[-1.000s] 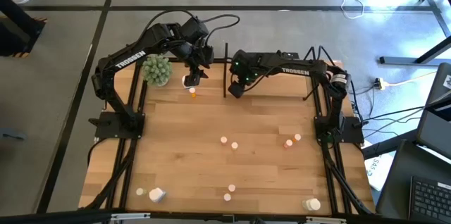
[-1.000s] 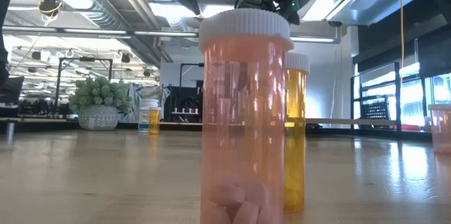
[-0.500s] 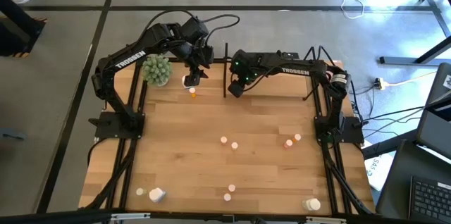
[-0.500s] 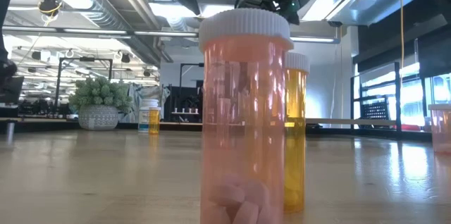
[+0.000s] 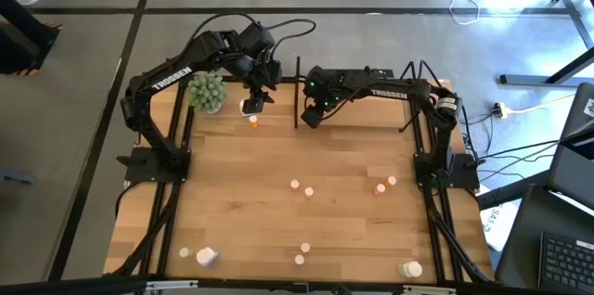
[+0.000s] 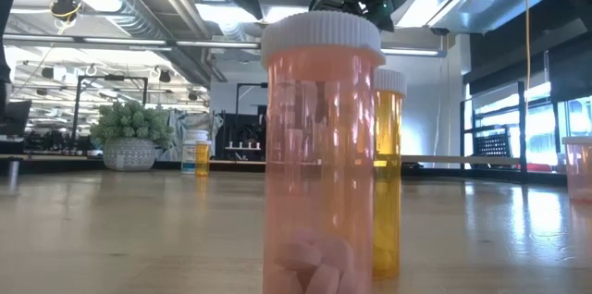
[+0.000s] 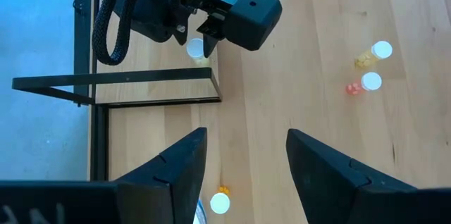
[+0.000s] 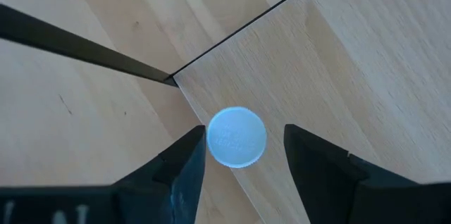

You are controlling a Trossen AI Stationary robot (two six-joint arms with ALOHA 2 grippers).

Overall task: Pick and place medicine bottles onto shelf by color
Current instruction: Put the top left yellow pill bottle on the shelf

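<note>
The right gripper (image 8: 241, 168) has its jaws parted around a small white-capped medicine bottle (image 8: 237, 137) standing on the small light-wood shelf board (image 8: 352, 62) at the table's far edge. The left gripper (image 7: 245, 164) hangs open above another white-capped bottle (image 7: 220, 203), beside the green spiky plant ball (image 5: 207, 92).

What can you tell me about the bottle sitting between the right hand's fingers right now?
The white-capped bottle shows only its round white cap, seen straight from above, so it looks upright; the body and its colour are hidden beneath the cap. It stands on the light-wood shelf board, close to the board's edge and to a thin black metal upright. The right hand is directly over it with its dark fingers on either side; a sliver of gap shows, so contact is unclear.
</note>
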